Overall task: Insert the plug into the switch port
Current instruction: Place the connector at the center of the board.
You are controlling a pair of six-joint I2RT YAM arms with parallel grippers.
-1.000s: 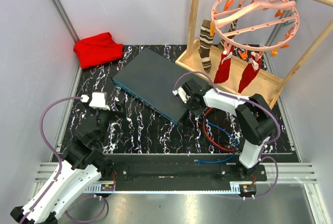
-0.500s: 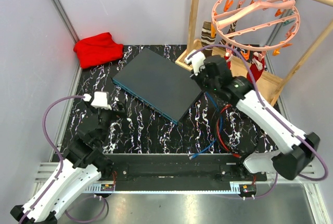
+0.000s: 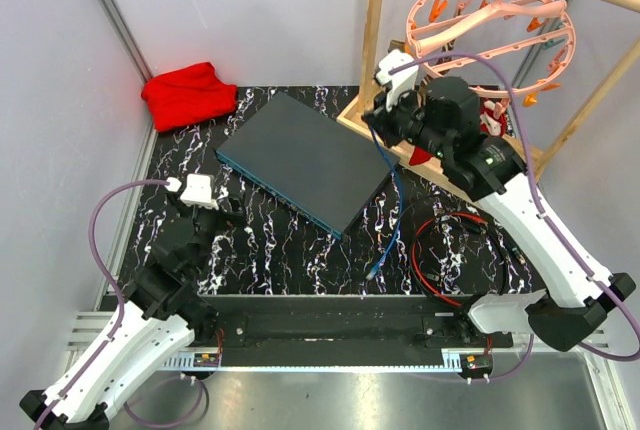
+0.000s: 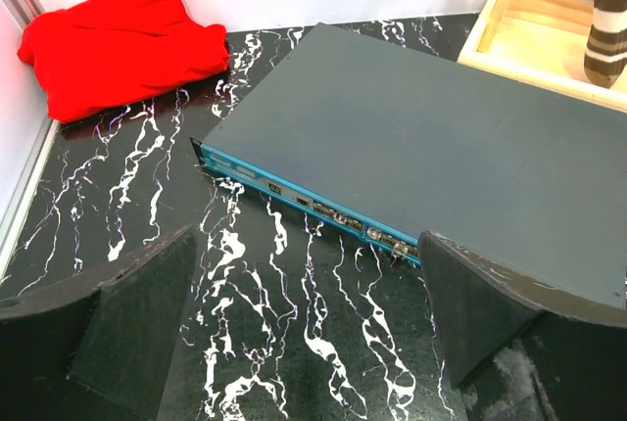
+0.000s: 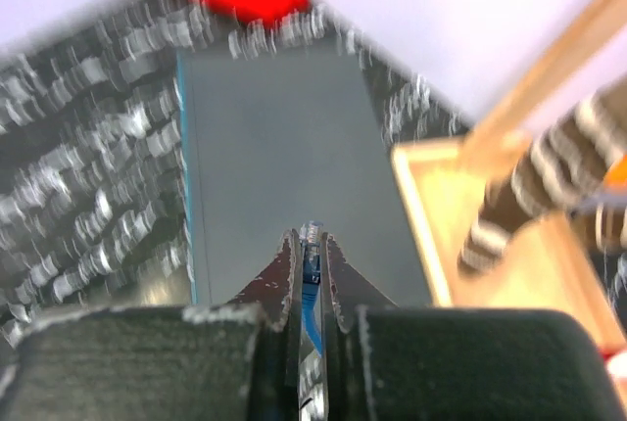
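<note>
above the switch [image 3: 300, 160], your right gripper [image 3: 383, 122] now sits higher, clamped on the blue cable [image 3: 392, 190]; the plug [image 3: 372, 272] is held between its fingertips.

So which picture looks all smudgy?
Right wrist view: smeared all over, the black white-veined tabletop streaky; only the right gripper, shut on the thin blue cable, looks crisp. Left wrist view: sharp, the flat dark grey switch box clear. Top view: sharp too.
</note>
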